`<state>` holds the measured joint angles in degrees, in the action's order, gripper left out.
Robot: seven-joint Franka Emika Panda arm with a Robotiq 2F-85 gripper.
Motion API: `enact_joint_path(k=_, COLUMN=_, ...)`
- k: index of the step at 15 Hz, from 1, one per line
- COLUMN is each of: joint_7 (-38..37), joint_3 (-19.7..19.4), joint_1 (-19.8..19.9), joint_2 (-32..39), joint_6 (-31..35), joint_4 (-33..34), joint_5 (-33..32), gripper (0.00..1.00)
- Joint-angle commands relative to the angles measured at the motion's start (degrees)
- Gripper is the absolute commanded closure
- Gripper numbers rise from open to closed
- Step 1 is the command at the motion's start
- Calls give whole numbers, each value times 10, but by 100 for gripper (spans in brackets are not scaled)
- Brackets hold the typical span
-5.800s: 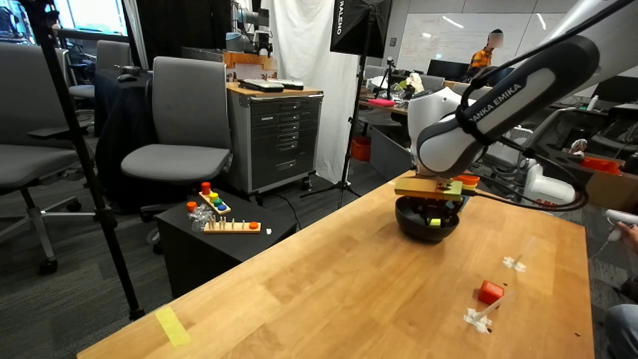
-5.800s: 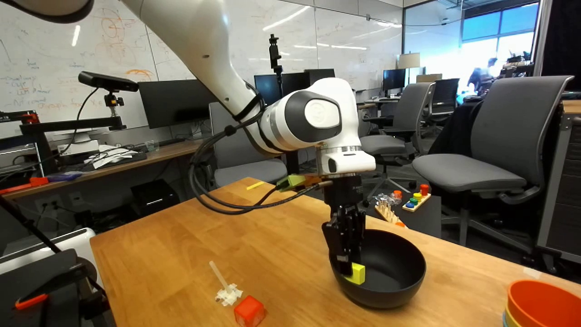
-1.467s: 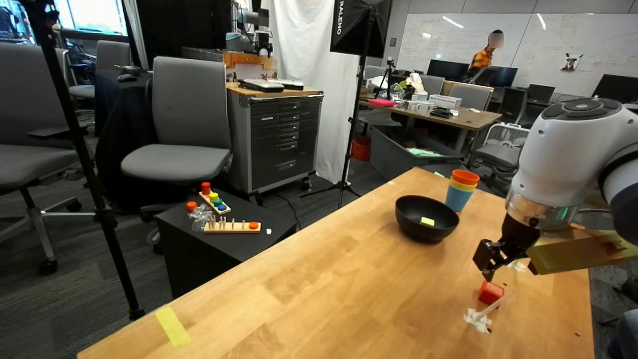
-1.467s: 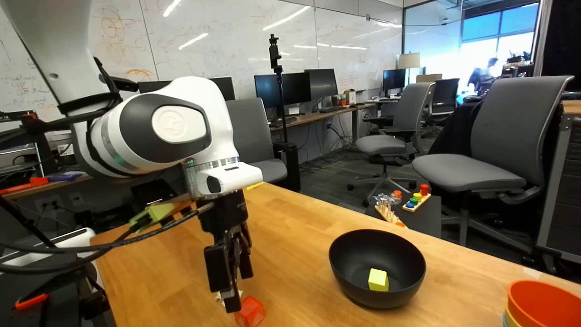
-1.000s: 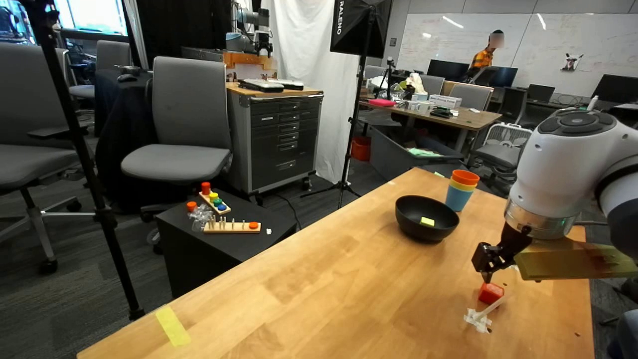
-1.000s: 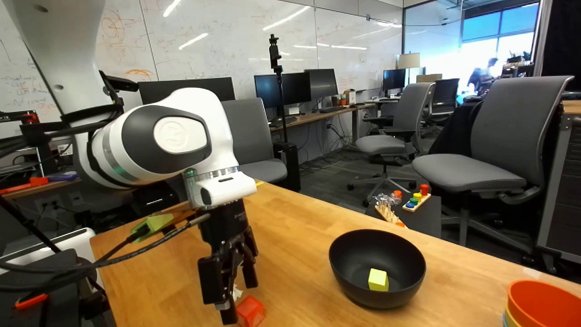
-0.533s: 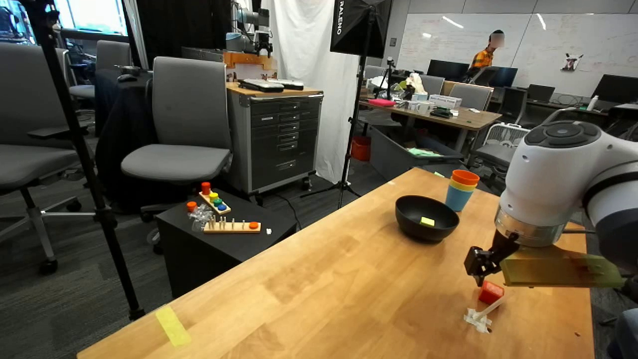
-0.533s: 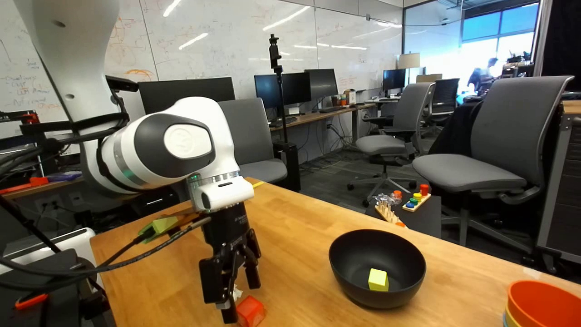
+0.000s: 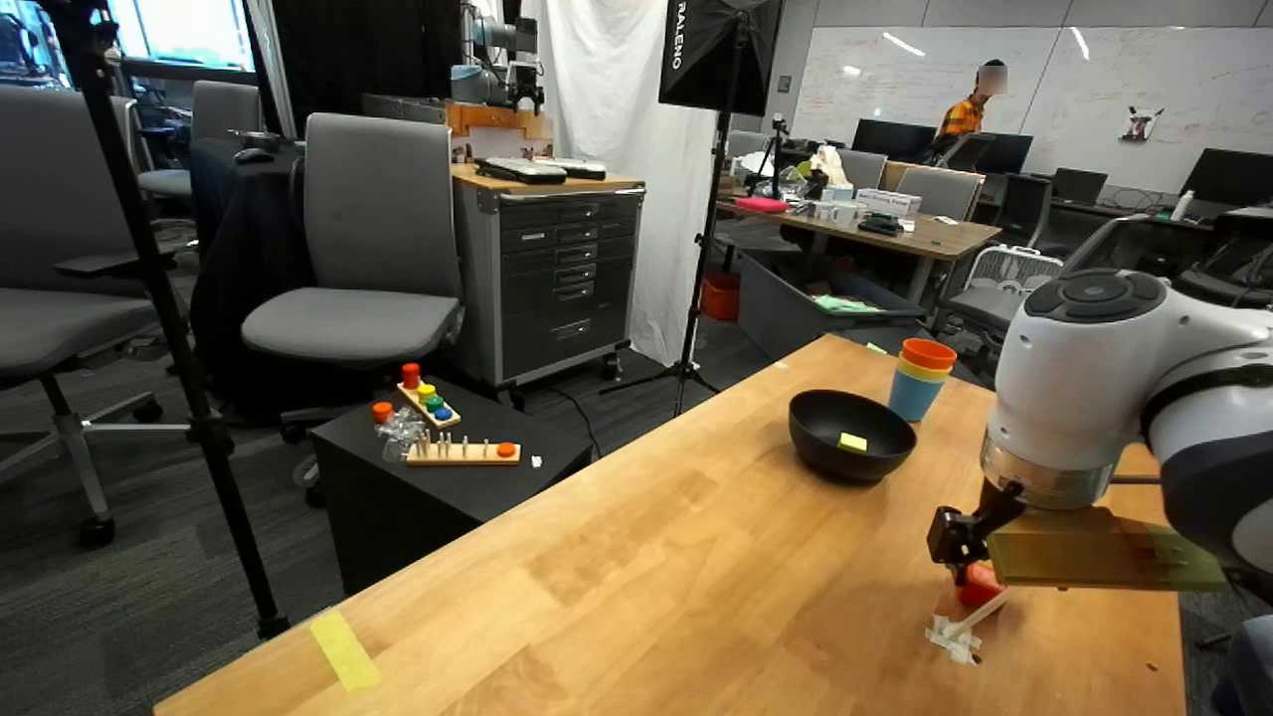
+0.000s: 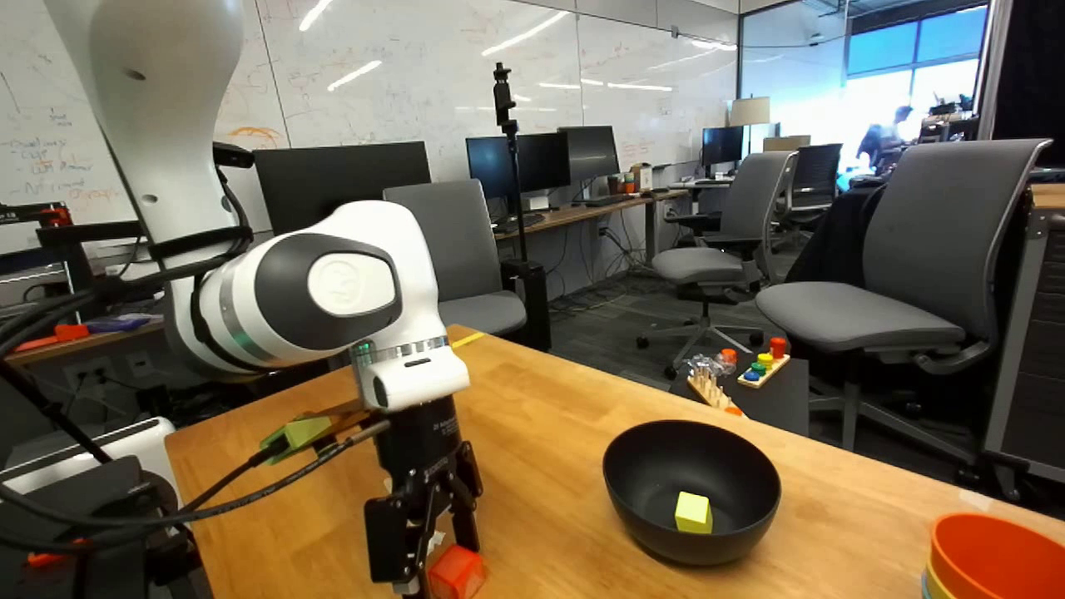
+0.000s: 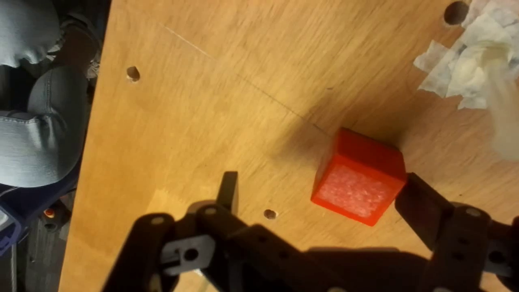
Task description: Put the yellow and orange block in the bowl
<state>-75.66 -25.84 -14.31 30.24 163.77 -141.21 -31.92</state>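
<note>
Grey chairs (image 10: pixel 923 225) and a whiteboard (image 10: pixel 433 50) back the wooden bench (image 9: pixel 597 577), and a low black stand (image 9: pixel 477 492) beside it carries two wooden pegboards (image 9: pixel 448 458). On the bench I count one black bowl (image 10: pixel 641 466) with one yellow block (image 10: pixel 693 513) inside it, one stack of cups (image 9: pixel 916 383) showing three colours, and one orange-red block (image 11: pixel 357 186) lying on the wood, well apart from the bowl. One slanting stick (image 9: pixel 980 612), set in a patch of tape (image 9: pixel 953 639), stands just beside that block and, in an exterior view, crosses in front of its corner. The tool (image 11: pixel 322 186) has its two fingers spread, and in the wrist view the orange-red block shows between them, close to one; whether they touch, I can't tell.
</note>
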Motion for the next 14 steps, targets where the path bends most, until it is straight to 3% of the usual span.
enact_joint_path(k=1, joint_7=4, joint_3=-10, joint_1=-17, joint_2=19, joint_6=6, joint_4=11, joint_5=27, gripper=0)
enact_joint_path(k=2, joint_7=6, joint_3=-11, joint_1=-19, joint_2=21, joint_6=7, joint_4=12, joint_5=34, gripper=0)
enact_joint_path(k=3, joint_7=8, joint_3=-12, joint_1=-21, joint_2=22, joint_6=7, joint_4=13, joint_5=40, gripper=23)
enact_joint_path(k=4, joint_7=9, joint_3=-11, joint_1=-21, joint_2=24, joint_6=6, joint_4=15, joint_5=45, gripper=26)
enact_joint_path(k=10, joint_7=13, joint_3=-13, joint_1=-28, joint_2=29, joint_6=7, joint_4=20, joint_5=60, gripper=74)
enact_joint_path(k=14, joint_7=17, joint_3=-13, joint_1=-28, joint_2=26, joint_6=6, joint_4=20, joint_5=61, gripper=78)
